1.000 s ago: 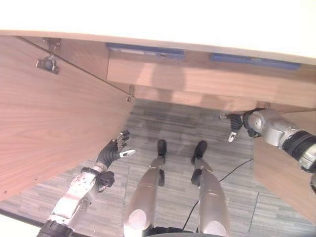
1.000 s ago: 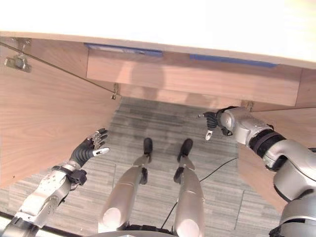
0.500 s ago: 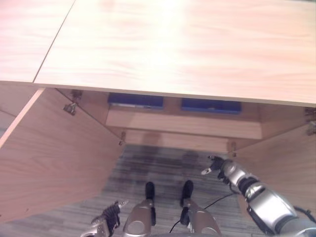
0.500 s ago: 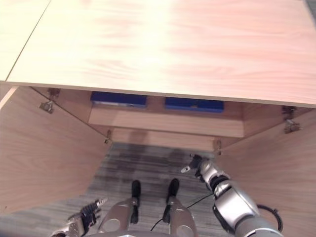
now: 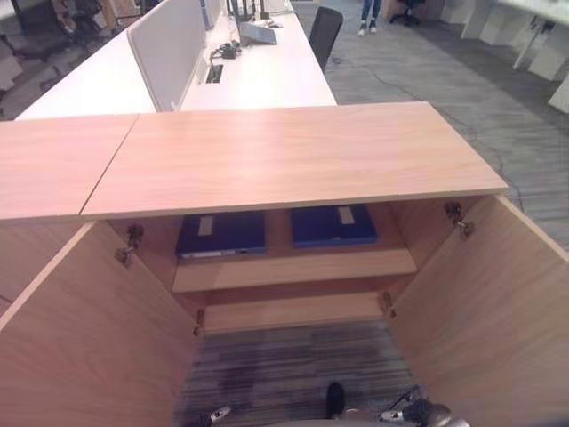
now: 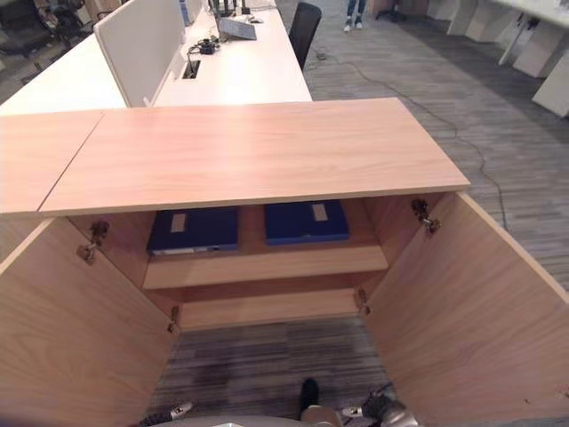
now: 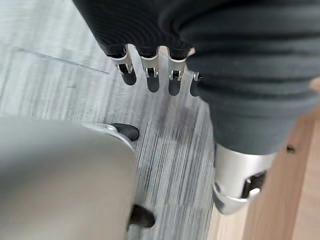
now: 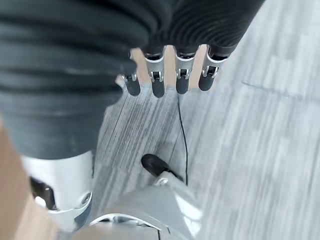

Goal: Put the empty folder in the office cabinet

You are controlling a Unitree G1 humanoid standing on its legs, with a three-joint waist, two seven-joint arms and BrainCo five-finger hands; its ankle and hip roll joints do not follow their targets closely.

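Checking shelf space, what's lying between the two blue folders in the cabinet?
Nothing: a bare strip of shelf separates the left folder from the right folder, in both eye views.

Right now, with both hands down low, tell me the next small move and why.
Probably swing the right door shut with the right hand. Two blue folders already lie on the shelf, both hands hang open and empty, left hand included.

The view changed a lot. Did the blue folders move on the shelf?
No. The left folder and right folder still lie side by side on the shelf; the camera tilted up.
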